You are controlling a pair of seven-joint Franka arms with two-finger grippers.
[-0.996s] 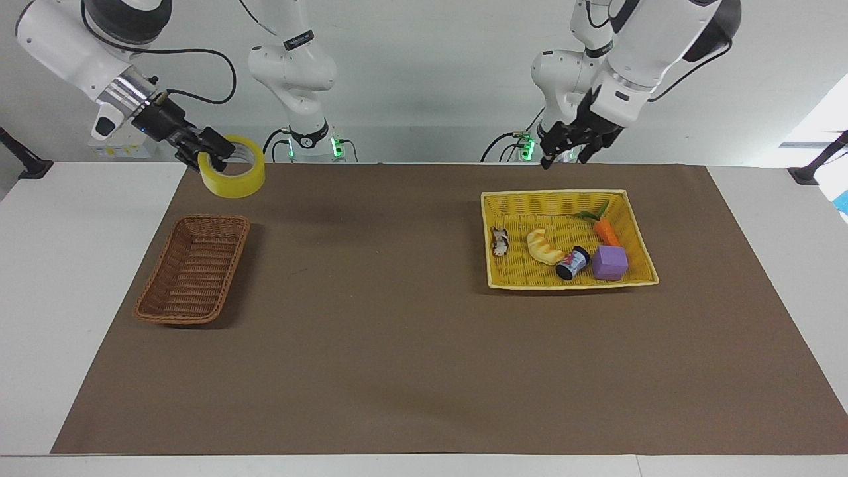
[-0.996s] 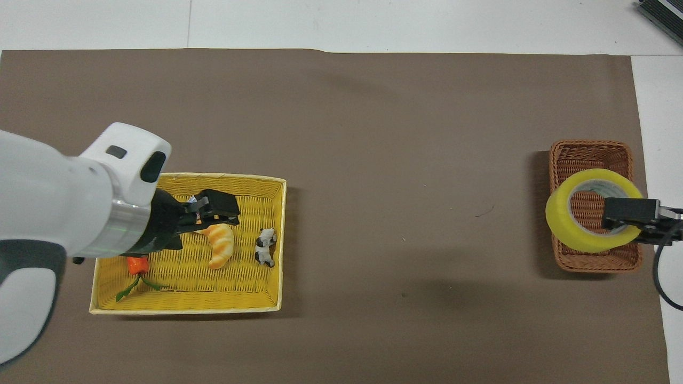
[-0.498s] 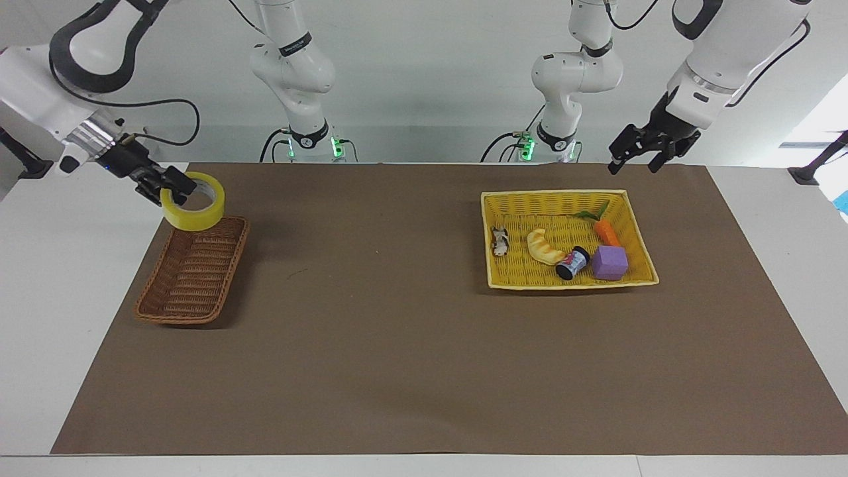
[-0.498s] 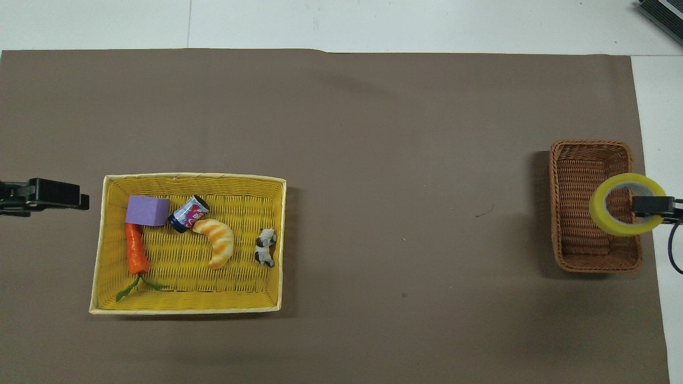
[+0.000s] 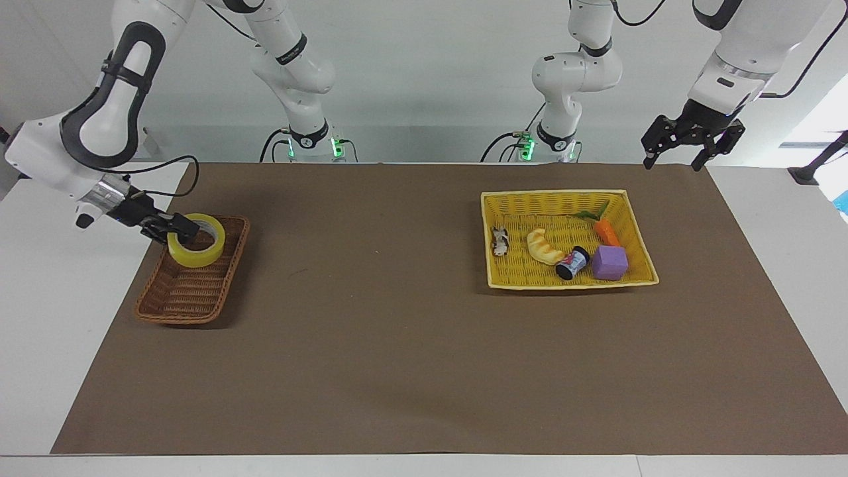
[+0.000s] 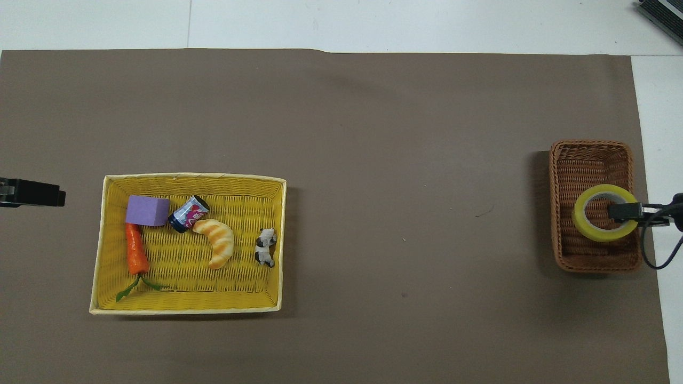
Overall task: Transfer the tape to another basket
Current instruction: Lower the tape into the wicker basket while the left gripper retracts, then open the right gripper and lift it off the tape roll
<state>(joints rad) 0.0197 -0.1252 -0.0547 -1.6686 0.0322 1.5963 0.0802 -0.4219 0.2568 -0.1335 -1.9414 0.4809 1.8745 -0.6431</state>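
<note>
— Tape (image 5: 196, 240) position? 
— Hanging tilted, above the basket (image 5: 173, 305), clamped by its wall in the closed right tool (image 5: 177, 232).
— Left tool (image 5: 690, 140)? 
— Spread wide, holding nothing, waiting over the surface edge.
— Next? 
— Probably release straight down.

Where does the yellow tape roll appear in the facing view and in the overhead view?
Facing view: the tape is at the middle left, over the brown wicker basket, at the end nearer the robots.
Overhead view: the tape is at the middle right, over the same basket.
Shared landmark: the yellow basket, at the left arm's end of the table.
</note>
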